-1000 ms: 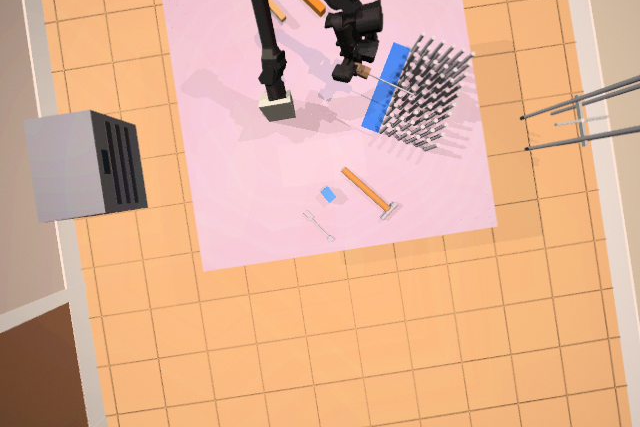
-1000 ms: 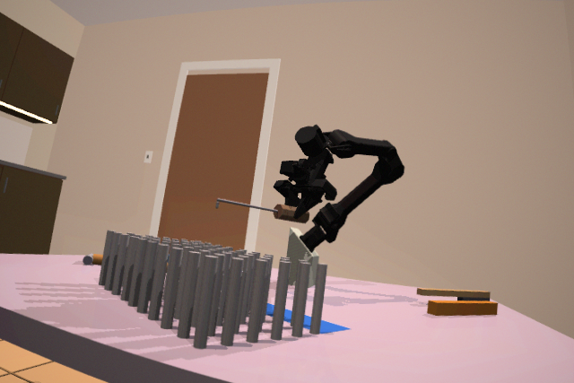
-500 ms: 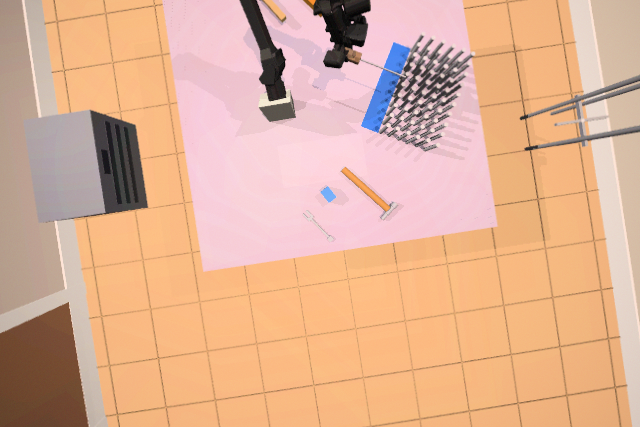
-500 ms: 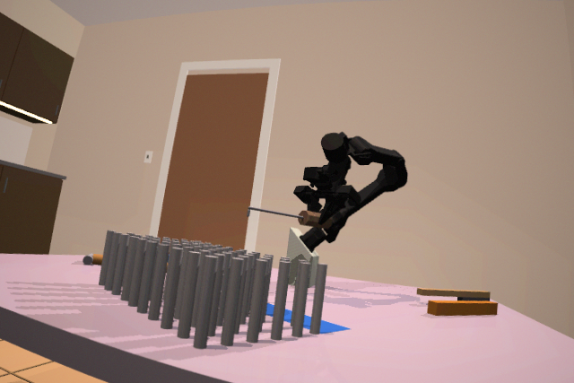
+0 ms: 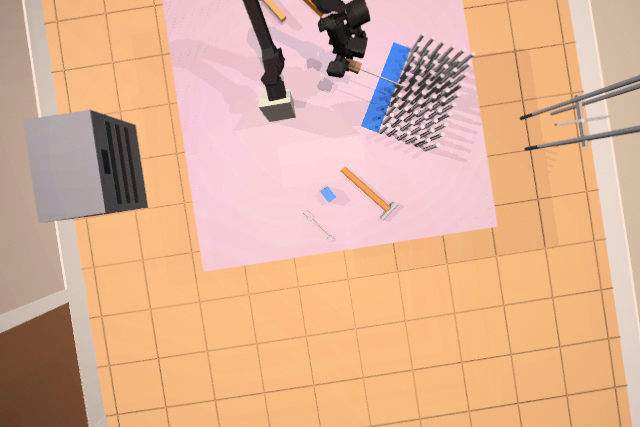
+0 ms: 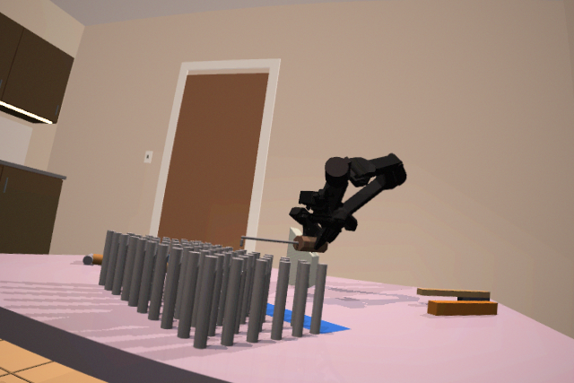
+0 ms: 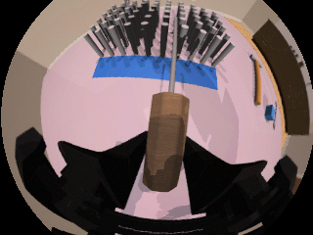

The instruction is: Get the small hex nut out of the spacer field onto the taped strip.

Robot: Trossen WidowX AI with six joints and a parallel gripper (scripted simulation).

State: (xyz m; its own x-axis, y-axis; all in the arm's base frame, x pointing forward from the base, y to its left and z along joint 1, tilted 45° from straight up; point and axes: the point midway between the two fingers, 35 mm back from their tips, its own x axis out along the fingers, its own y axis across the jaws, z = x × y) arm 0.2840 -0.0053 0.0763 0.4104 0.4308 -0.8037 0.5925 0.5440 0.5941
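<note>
Pink matting (image 5: 232, 164) covers the table where the arm works, with orange floor tiles around it. The gripper (image 5: 345, 66) is clamped on the brown wooden handle (image 7: 166, 140) of a hook tool, jaws pressed to either side of it. The tool's thin rod (image 5: 379, 77) runs level from the handle toward the spacers (image 5: 426, 94), crossing above the blue strip (image 5: 390, 86) (the rod tip sits about over the nearest row, above the spacer tops in the exterior view). The nut cannot be seen among the spacers. All spacers stand upright. The strip lies along the spacers' side facing the arm's base (image 5: 286, 111). Farther from the spacers, on the matting, lie an orange-handled hammer (image 5: 367, 190), a small blue block (image 5: 327, 194) and a thin grey tool (image 5: 317, 224). Beyond the arm lie two flat bars (image 6: 461, 307).
</note>
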